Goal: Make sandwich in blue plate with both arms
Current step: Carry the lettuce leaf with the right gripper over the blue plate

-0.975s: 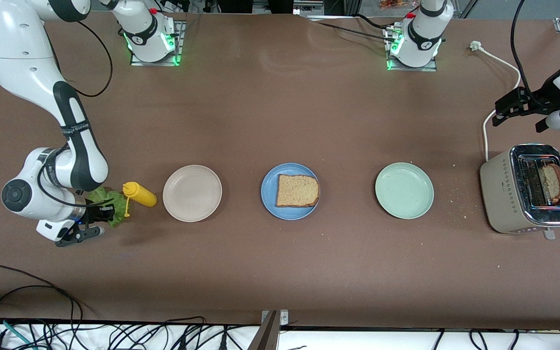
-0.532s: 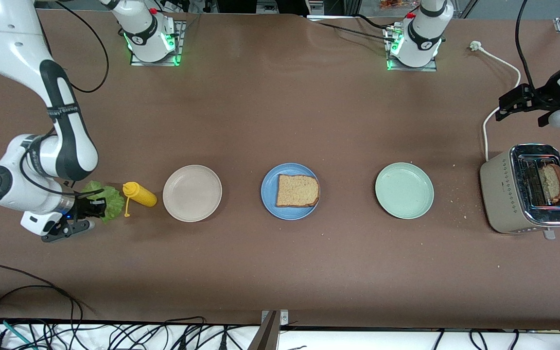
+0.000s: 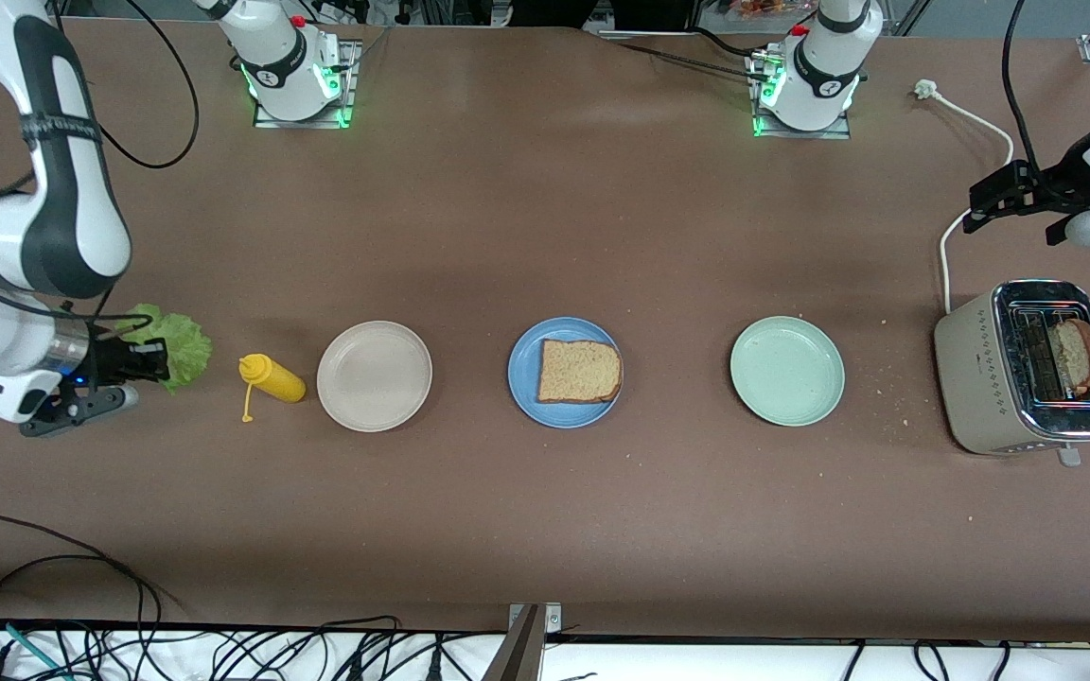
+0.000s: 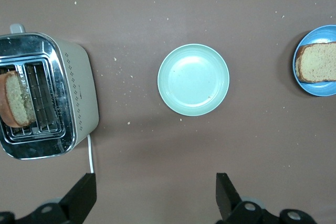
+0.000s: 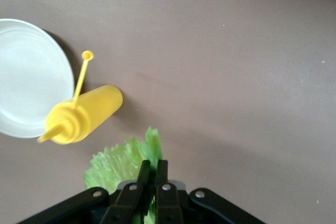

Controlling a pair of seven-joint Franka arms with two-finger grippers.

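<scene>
The blue plate [image 3: 563, 372] lies mid-table with one brown bread slice [image 3: 579, 371] flat on it; both also show in the left wrist view, plate [image 4: 300, 74] and slice [image 4: 317, 62]. A second slice [image 3: 1078, 355] stands in the toaster [image 3: 1028, 371]. My right gripper [image 3: 159, 361] is shut on a ruffled green lettuce leaf [image 3: 180, 342], lifted above the table at the right arm's end; its fingers [image 5: 153, 172] pinch the leaf [image 5: 122, 162]. My left gripper [image 3: 988, 203] hangs open and empty above the table near the toaster [image 4: 46, 96], its fingers [image 4: 83, 196] wide apart.
A yellow squeeze bottle [image 3: 272, 377] lies on its side between the lettuce and a beige-white plate [image 3: 374, 375]. A pale green plate [image 3: 786, 370] sits between the blue plate and the toaster. The toaster's white cord [image 3: 971, 142] runs toward the far edge of the table.
My right gripper has risen with the lettuce leaf and carried it away from the yellow bottle toward the right arm's end of the table. The left arm has hardly moved.
</scene>
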